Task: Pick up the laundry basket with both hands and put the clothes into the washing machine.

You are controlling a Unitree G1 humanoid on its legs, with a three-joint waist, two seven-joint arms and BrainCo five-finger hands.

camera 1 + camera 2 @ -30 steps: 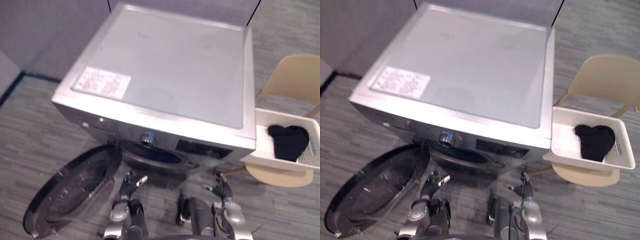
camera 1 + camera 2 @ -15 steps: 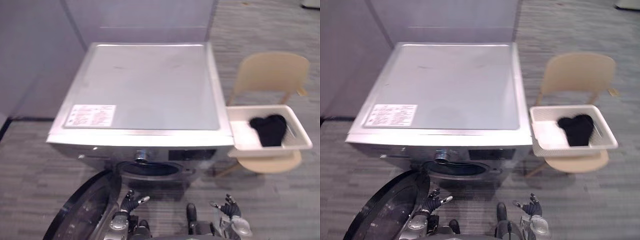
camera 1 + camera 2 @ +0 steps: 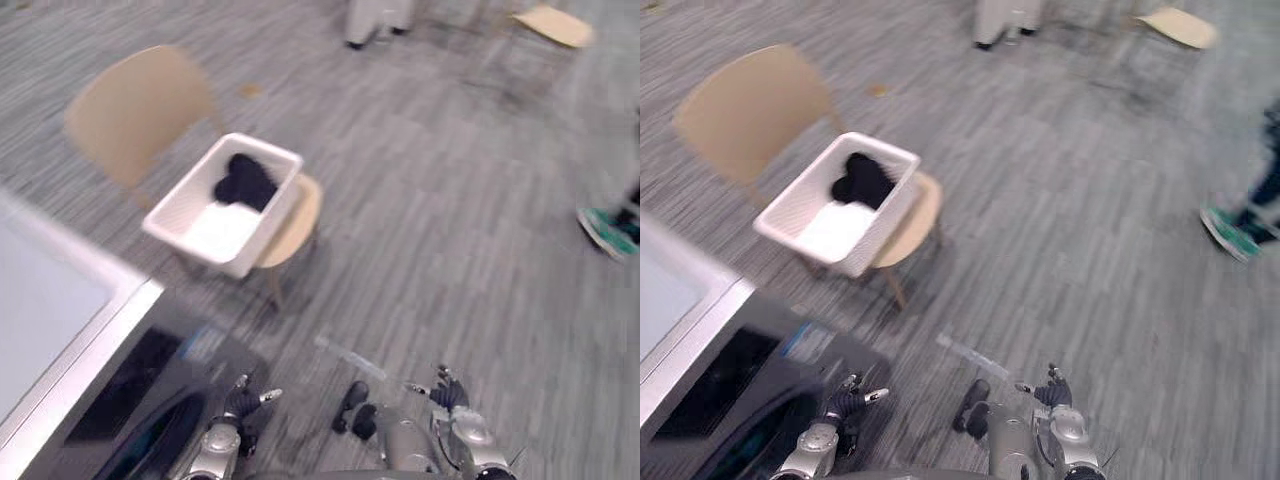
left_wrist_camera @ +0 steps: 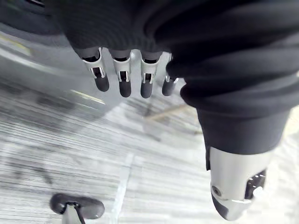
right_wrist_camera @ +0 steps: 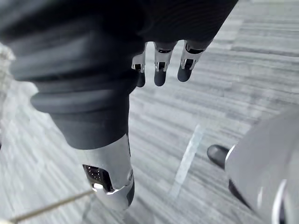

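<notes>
In the left eye view, the whole scene is being shown shifted. The camera has been swung off the silver-grey washing machine (image 3: 70, 310), now at lower left, toward the white plastic laundry basket (image 3: 272, 212) at upper left. The basket is being carried by the beige wooden chair (image 3: 130, 105), with black clothes (image 3: 243, 180) inside. It is judged the next target; lifting is not yet begun.

The left hand (image 3: 238, 405) and right hand (image 3: 450, 398) are being held low at the bottom edge, well apart from it.

In the right eye view, grey striped carpet (image 3: 1070, 200) is being shown, with a person's teal shoe (image 3: 1228, 232) at the right edge.

In the left wrist view, fingers (image 4: 124, 79) are hanging relaxed, nothing grasped. In the right wrist view, fingers (image 5: 159, 70) are likewise released and empty.
</notes>
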